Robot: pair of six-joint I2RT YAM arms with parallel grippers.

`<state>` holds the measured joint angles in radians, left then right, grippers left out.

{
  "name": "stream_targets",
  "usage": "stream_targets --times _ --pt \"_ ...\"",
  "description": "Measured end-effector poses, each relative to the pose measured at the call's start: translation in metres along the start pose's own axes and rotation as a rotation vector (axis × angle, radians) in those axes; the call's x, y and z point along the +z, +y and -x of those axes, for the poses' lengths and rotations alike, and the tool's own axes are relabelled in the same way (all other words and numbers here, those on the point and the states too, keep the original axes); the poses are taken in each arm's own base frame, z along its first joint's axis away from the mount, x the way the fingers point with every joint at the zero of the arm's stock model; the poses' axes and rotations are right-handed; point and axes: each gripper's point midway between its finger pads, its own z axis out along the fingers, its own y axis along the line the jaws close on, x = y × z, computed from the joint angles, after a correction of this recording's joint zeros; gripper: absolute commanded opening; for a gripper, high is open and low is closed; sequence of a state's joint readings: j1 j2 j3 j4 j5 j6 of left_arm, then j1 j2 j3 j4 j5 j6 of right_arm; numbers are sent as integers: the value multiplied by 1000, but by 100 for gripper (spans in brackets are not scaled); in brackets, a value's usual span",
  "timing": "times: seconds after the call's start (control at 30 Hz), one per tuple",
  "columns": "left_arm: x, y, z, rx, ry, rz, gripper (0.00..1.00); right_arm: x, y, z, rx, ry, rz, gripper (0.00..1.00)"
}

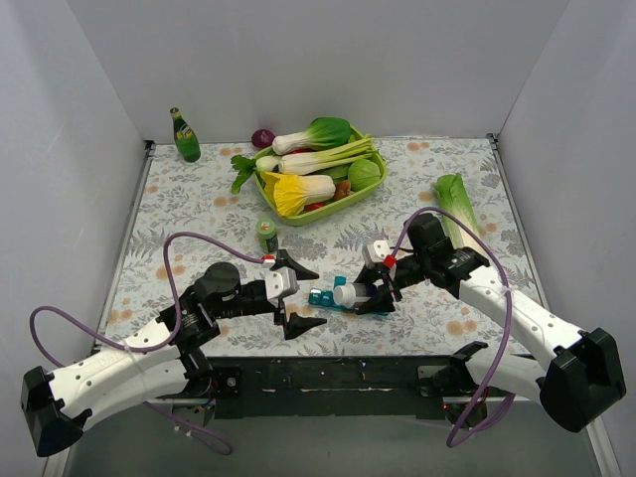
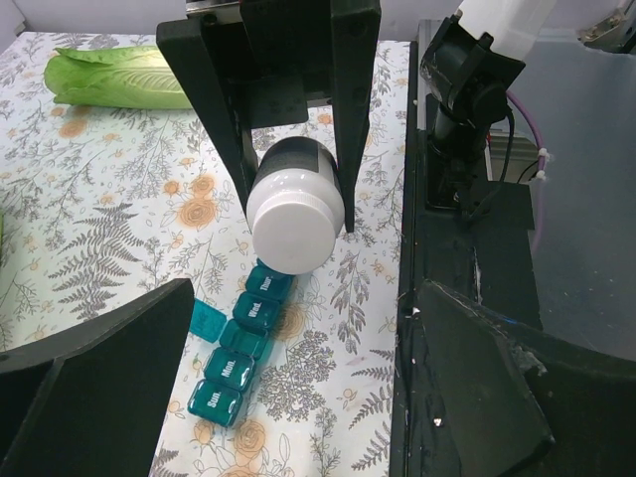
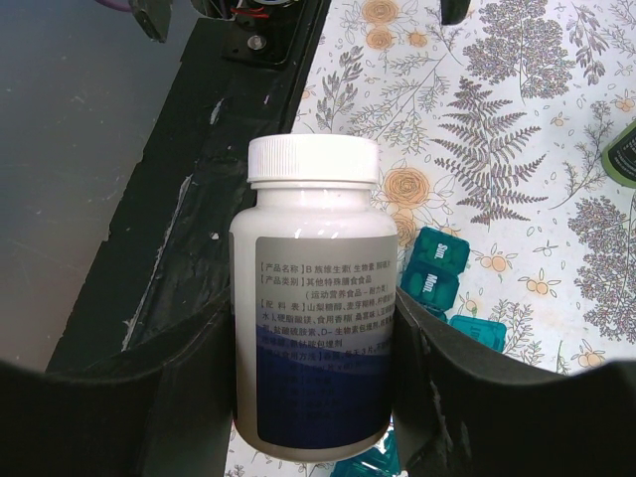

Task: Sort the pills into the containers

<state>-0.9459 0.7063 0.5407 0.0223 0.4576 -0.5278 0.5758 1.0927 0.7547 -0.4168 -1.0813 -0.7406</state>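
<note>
The right gripper clamps the body of a white plastic pill bottle, holding it on its side well above the middle of the long teal-blue plastic pill organiser. The left gripper hangs wide open and empty at one end of the organiser, facing the bottle's white screw cap. With the cap on, this looks like the opening step: the left gripper must close on it and unscrew.
</note>
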Motion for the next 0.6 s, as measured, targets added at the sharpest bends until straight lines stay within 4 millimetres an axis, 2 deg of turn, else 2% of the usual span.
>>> stream_targets --times 0.3,0.6 --pt "4 0 -5 9 14 -17 98 0 0 0 0 -2 3 12" --pt "22 2 -19 6 77 -61 98 0 1 1 0 -5 5 12"
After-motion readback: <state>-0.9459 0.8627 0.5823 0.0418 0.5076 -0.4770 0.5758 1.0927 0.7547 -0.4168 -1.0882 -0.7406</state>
